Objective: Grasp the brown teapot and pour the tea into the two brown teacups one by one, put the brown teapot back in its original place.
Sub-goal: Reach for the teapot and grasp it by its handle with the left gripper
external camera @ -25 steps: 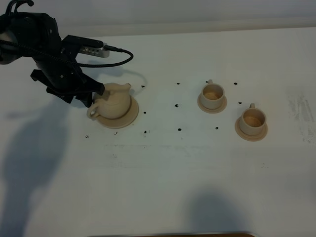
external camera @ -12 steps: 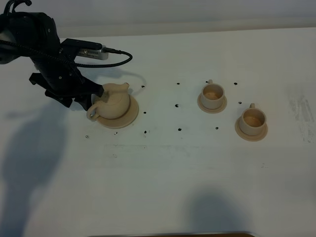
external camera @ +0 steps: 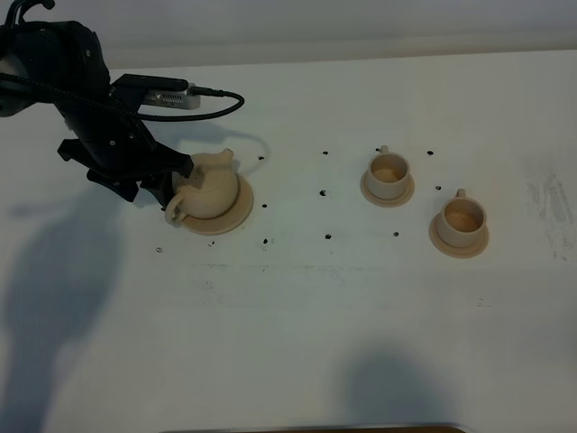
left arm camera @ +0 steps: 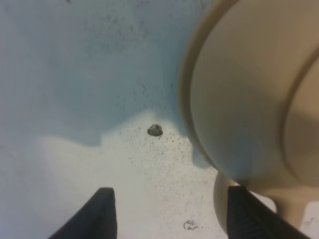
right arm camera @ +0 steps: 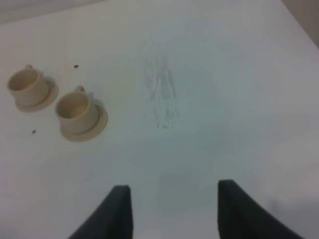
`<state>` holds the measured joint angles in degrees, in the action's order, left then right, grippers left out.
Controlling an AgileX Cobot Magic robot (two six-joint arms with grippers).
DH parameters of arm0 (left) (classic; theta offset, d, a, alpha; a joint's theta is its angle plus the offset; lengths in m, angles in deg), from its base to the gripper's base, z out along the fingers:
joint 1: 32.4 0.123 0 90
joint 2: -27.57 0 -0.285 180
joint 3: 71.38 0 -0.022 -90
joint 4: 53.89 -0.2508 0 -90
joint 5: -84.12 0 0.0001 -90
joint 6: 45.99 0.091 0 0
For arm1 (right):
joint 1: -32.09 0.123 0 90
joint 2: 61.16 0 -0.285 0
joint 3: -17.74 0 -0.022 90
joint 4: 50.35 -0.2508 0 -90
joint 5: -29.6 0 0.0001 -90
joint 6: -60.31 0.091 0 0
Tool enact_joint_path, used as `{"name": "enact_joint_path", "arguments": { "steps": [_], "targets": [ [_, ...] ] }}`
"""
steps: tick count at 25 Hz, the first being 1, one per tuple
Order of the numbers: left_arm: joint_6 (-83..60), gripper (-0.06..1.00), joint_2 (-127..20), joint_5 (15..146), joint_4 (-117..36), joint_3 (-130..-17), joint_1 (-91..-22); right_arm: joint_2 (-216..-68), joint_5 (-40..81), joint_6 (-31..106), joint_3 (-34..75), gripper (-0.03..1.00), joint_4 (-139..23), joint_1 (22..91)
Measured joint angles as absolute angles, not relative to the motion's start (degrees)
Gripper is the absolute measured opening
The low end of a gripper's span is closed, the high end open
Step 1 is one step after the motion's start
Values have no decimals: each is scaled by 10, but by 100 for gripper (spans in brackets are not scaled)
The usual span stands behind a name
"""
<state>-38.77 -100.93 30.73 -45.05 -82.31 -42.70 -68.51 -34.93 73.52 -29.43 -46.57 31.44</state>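
The brown teapot (external camera: 213, 183) sits on its wide saucer, the original place (external camera: 231, 216), at the left of the table, its loop handle (external camera: 175, 209) toward the front left. My left gripper (external camera: 169, 183) is low beside the teapot's left side. In the left wrist view this left gripper (left arm camera: 169, 219) is open over bare table, with one fingertip (left arm camera: 242, 211) right by the saucer (left arm camera: 234, 94) edge. The two brown teacups (external camera: 389, 170) (external camera: 462, 216) stand on small saucers at the right. My right gripper (right arm camera: 174, 209) is open over bare table, away from the teacups (right arm camera: 27, 84) (right arm camera: 77, 112).
Small black dots (external camera: 325, 193) mark the white table around the saucers. A cable (external camera: 221, 101) loops from the left arm behind the teapot. A smudge (external camera: 550, 203) lies at the far right. A dark edge (external camera: 315, 429) runs along the table's front.
The left arm has settled slightly lower beside the teapot. The teapot's handle has shifted slightly. The cups have not moved.
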Motion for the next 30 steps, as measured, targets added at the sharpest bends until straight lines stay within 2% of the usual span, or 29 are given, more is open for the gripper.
{"name": "enact_joint_path", "arguments": {
  "steps": [8,17,24,30],
  "targets": [
    [-334,47,-1004,321,-455,-823,-424,-685,-349,735,-294,41,-466,314],
    [-311,47,-931,339,-438,-824,-421,-685,-349,735,-294,41,-466,314],
    [-311,47,-926,250,-431,-824,-480,-685,-349,735,-294,41,-471,314],
    [-332,47,-910,210,-489,-824,-490,-685,-349,735,-294,41,-472,314]
  ]
}}
